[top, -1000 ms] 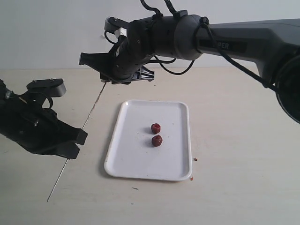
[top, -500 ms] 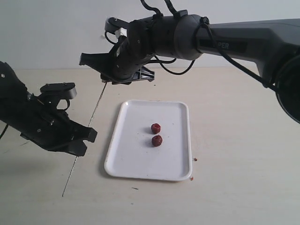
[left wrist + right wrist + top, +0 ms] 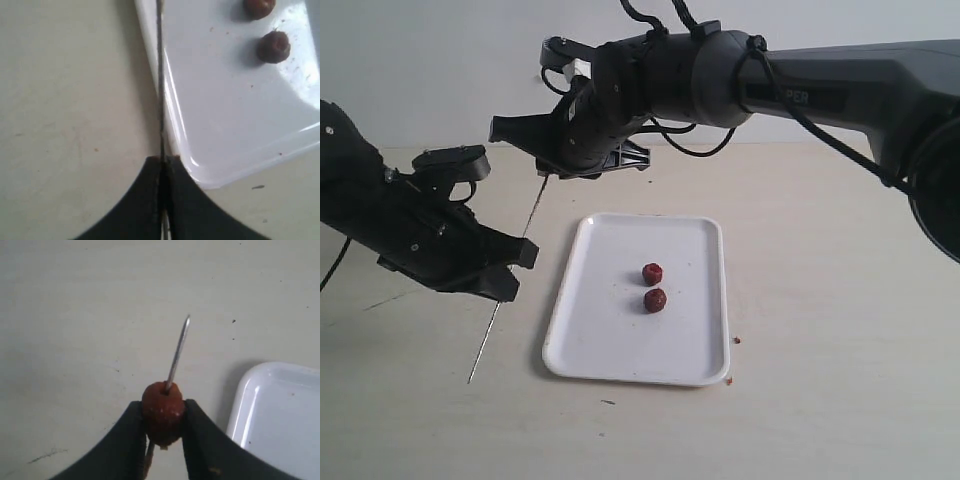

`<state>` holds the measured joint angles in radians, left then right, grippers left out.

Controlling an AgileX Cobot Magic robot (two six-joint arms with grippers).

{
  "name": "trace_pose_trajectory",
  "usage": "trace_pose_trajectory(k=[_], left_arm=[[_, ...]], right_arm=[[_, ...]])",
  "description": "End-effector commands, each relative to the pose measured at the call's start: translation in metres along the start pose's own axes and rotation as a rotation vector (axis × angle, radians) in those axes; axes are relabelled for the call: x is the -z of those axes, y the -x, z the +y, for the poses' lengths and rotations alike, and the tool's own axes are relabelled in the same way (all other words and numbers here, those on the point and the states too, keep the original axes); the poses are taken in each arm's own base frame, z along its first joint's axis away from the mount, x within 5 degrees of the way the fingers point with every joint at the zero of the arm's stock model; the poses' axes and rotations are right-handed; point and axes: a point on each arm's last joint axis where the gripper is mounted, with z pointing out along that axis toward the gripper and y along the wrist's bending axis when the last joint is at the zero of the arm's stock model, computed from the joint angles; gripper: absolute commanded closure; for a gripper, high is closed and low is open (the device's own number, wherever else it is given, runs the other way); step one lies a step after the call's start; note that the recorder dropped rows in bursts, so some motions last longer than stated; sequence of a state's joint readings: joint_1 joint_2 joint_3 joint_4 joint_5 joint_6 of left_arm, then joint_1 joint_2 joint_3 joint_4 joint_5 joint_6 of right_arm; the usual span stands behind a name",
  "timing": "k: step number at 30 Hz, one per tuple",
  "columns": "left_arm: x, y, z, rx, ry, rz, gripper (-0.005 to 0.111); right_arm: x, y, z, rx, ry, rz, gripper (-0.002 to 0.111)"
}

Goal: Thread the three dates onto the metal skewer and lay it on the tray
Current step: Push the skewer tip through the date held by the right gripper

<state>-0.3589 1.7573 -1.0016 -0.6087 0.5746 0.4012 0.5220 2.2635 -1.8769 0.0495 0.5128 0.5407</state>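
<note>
In the right wrist view, my right gripper (image 3: 164, 410) is shut on one dark red date (image 3: 162, 415), and the metal skewer (image 3: 177, 352) passes through it with its tip sticking out. In the exterior view that date is hidden by the right gripper (image 3: 542, 168), high at the back. The thin skewer (image 3: 529, 215) slants down from there to my left gripper (image 3: 515, 270), shut on it near the middle, left of the white tray (image 3: 640, 350). Two dates (image 3: 652, 273) (image 3: 655, 300) lie mid-tray. In the left wrist view, the skewer (image 3: 160, 75) runs along the tray's rim (image 3: 172, 125) from the left gripper (image 3: 162, 161).
Small dark crumbs lie on the table by the tray's front right corner (image 3: 736, 340) and in front of the tray (image 3: 607, 402). The skewer's lower end (image 3: 472, 378) hangs near the table to the left of the tray.
My left gripper has moved right and toward the back, carrying the skewer's lower end toward the tray. The right gripper has barely moved and keeps its date.
</note>
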Motion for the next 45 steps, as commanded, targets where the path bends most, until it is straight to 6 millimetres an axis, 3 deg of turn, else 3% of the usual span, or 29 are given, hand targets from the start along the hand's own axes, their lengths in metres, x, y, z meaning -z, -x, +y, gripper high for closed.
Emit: trace_pose_trajectory(k=[1,16,23,26,31,33,40,45], left_arm=[[0.006,0.015,-0.008,-0.004,-0.051,-0.086,0.107],[0.015,0.043,-0.004,-0.015,0.024,-0.321,0.107],[0.016,0.046,-0.003,0.013,0.028,-0.353,0.107],[0.015,0.043,-0.005,-0.022,0.013,-0.322,0.107],[0.014,0.041,-0.006,-0.034,-0.002,-0.297,0.107],[0.014,0.040,-0.007,-0.037,-0.007,-0.288,0.107],[0.013,0.034,-0.008,-0.092,-0.021,-0.221,0.107],[0.012,0.029,-0.008,-0.142,-0.019,-0.170,0.107]], right_arm=[[0.006,0.003,0.003,0.014,0.002,-0.002,0.083],[0.006,0.000,0.003,0.004,0.002,0.025,0.083],[0.006,-0.001,0.006,0.013,0.030,0.038,0.083],[0.006,0.000,0.006,0.017,0.034,0.031,0.074],[0.006,-0.001,0.006,0.015,0.031,0.037,0.037],[0.006,-0.001,0.005,0.017,0.026,0.042,0.028],[0.020,0.011,-0.002,0.037,-0.010,0.017,0.026],[0.043,0.034,-0.027,-0.005,-0.061,0.015,0.026]])
